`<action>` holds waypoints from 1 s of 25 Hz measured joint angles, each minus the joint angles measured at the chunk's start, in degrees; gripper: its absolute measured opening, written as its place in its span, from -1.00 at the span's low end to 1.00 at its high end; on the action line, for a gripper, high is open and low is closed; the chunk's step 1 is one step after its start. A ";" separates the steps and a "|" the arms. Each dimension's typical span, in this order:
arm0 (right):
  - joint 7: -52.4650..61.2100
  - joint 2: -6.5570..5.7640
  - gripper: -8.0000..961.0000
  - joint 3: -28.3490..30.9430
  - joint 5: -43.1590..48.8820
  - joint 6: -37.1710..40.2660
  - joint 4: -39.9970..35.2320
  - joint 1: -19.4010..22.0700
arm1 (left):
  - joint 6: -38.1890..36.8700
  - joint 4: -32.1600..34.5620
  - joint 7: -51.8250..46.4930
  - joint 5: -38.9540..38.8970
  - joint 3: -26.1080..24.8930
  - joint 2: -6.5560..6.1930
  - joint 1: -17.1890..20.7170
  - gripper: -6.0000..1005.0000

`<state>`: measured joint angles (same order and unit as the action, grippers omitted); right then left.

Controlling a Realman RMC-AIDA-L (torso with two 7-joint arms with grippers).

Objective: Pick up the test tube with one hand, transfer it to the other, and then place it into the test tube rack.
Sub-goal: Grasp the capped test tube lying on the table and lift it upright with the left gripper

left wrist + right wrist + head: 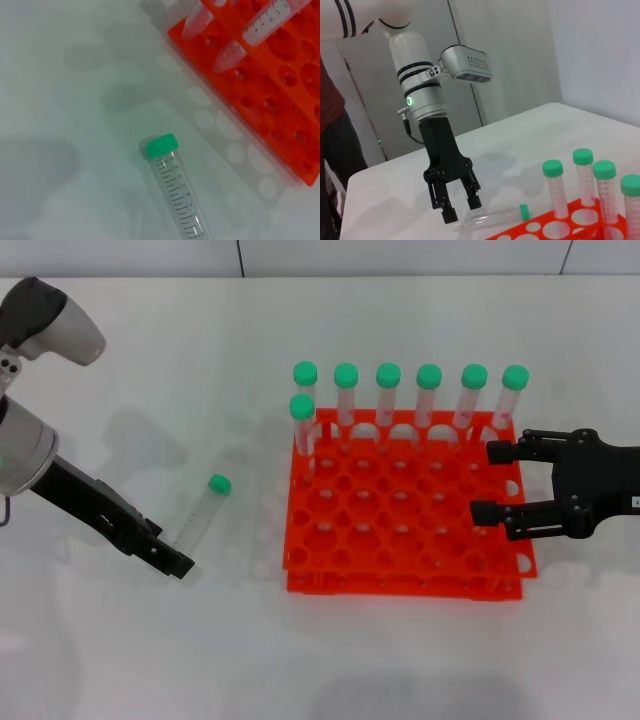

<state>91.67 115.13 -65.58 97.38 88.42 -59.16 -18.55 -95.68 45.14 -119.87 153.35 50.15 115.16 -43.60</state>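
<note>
The test tube (201, 512), clear with a green cap, lies on the white table to the left of the rack; it also shows in the left wrist view (176, 192) and the right wrist view (492, 217). My left gripper (170, 548) is open and low at the tube's capless end; in the right wrist view (461, 209) its fingers stand apart over that end, holding nothing. The orange-red rack (400, 540) stands at centre. My right gripper (488, 481) is open and empty over the rack's right edge.
Several green-capped tubes (387, 400) stand upright along the rack's back row, plus one at the left of the second row (302, 425). The rack's corner shows in the left wrist view (280, 80). The table's far edge meets a wall.
</note>
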 joint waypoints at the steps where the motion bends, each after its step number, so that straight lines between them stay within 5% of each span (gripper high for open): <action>1: 0.00 0.00 0.79 -0.01 0.00 0.00 -0.02 0.00 | 0.05 -0.01 0.01 -0.01 0.02 0.01 0.00 0.48; 17: 0.00 0.00 0.79 -0.06 0.00 0.00 -0.20 0.00 | 0.36 -0.15 -0.23 0.17 0.13 0.54 0.00 0.41; 25: -0.54 0.00 0.79 0.17 0.00 -0.01 0.17 0.00 | 1.31 -0.22 -0.35 0.58 0.21 0.60 0.00 0.14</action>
<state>91.12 115.13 -65.41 97.38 88.41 -58.99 -18.55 -94.36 44.92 -120.23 153.93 50.36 115.76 -43.60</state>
